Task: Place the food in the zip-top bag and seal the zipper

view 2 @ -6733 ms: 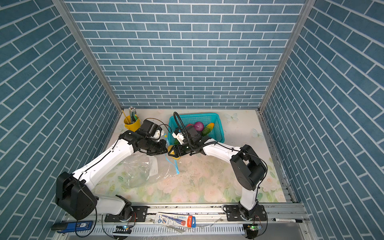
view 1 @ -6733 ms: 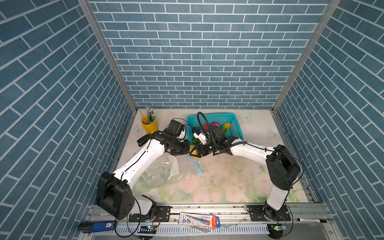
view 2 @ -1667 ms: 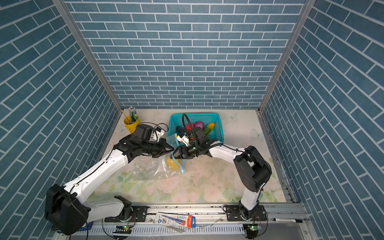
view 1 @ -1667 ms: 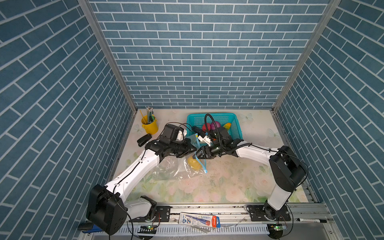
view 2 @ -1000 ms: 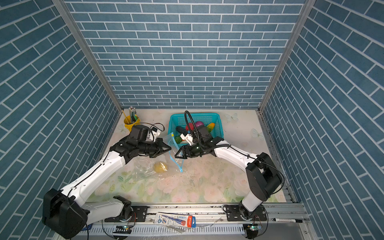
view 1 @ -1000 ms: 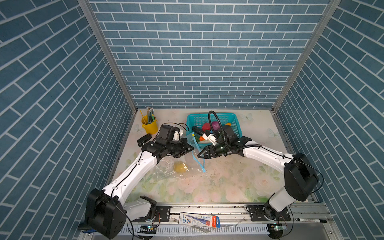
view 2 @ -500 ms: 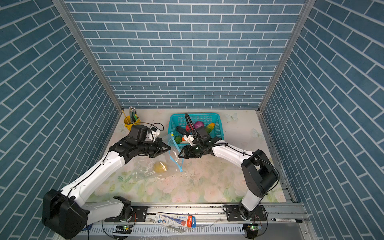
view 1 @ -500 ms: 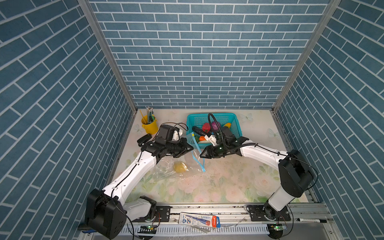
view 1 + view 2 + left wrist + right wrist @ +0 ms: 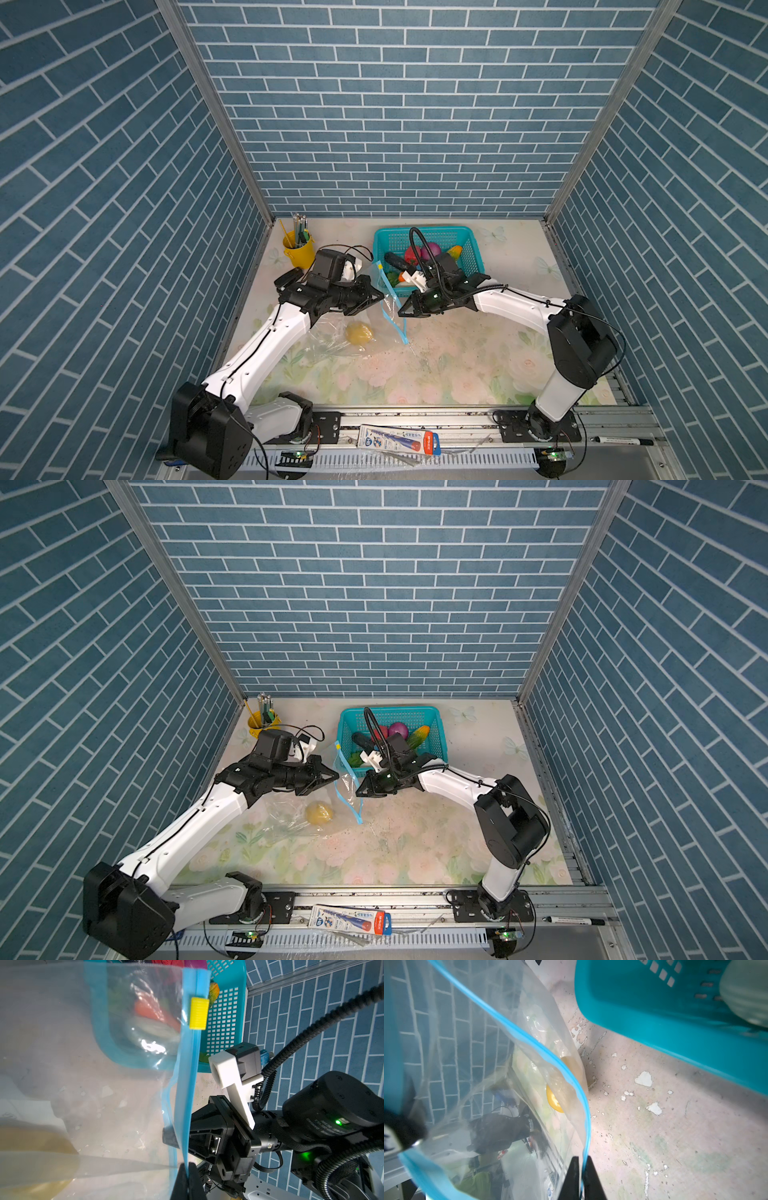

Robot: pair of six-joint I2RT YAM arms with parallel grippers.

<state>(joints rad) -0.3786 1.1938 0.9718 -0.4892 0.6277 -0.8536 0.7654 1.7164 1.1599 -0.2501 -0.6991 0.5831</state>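
Left pincer (image 9: 379, 298) and right pincer (image 9: 402, 313) face each other, both clamped closed.

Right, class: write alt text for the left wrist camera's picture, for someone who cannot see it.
The left pincer and right pincer pinch the blue strip along the mouth of a clear bag. A yellow slider sits on the strip, with a teal basket behind and a potato blurred inside the bag.

Potato (image 9: 359, 333) in bag (image 9: 328, 343), front-L; basket (image 9: 474, 254) w/ veg (image 9: 432, 249) behind-R; pen cup (image 9: 298, 254) back-L.
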